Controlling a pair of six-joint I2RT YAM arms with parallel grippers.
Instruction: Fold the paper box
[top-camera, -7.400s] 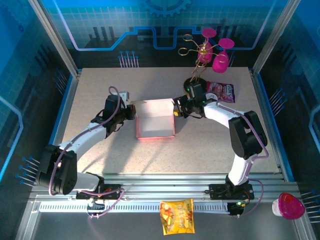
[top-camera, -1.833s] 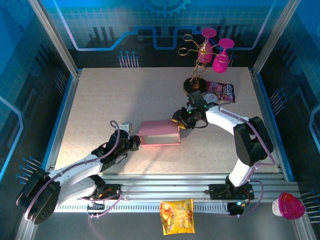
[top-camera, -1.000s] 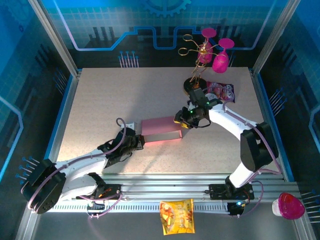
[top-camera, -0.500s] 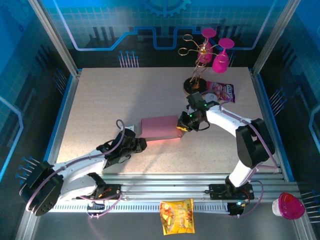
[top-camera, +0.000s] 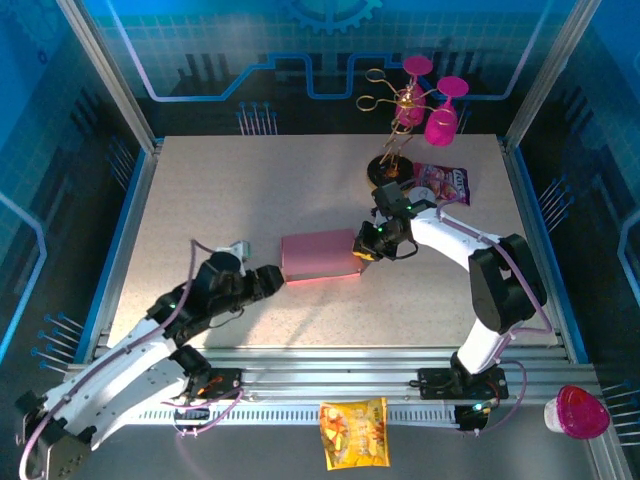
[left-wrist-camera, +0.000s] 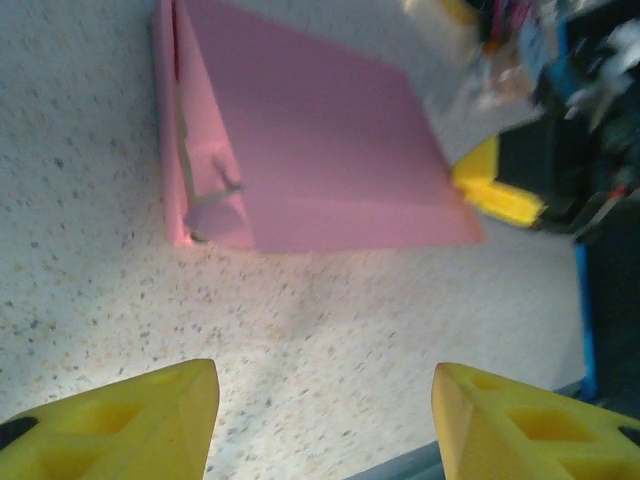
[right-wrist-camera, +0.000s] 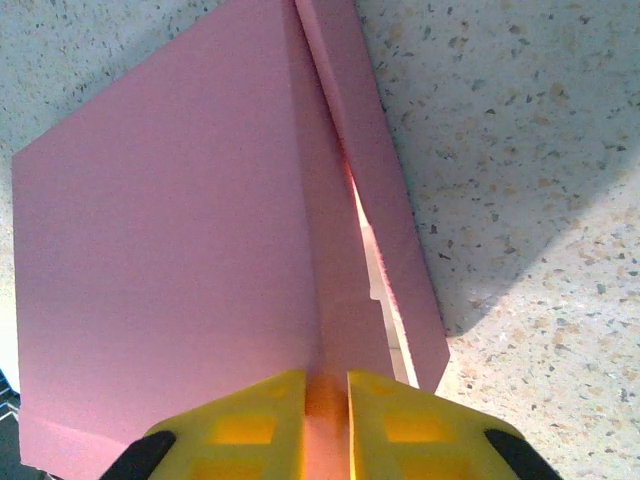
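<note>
Paper box (top-camera: 320, 256) is closed up now, a shallow pink slab lying flat around the middle of the table (top-camera: 220, 190), a little toward the near edge, lid down so the inside stays hidden. From the right wrist, just a thin slit along its side, with a paler inner flap peeking through. On its right end, the right gripper (top-camera: 366, 250) has its yellow fingers pinched nearly together on the box's thin edge: that is not yet a firm hold. On the other side, the left gripper (top-camera: 272, 277) sits just beside the near-left corner, apart from it, fingers (left-wrist-camera: 130, 420) spread wide with bare table between them and the box ahead. Over at the far right corner, two magenta goblets (top-camera: 440, 120) hang from the gold rack (top-camera: 392, 105), and a printed snack bag (top-camera: 443, 183) lies just beside the rack's base. A yellow bag (top-camera: 353, 432) lies on the near rail, off the table. Compared with about seven seconds back, big change: the box was an open tray then, lid standing up, an arm at each side. A second ago the left gripper was right at the box's left end; it has since let go, spread its fingers and drawn back a little toward the far-left, while the right one has tightened its pinch. The box itself has barely shifted.
</note>
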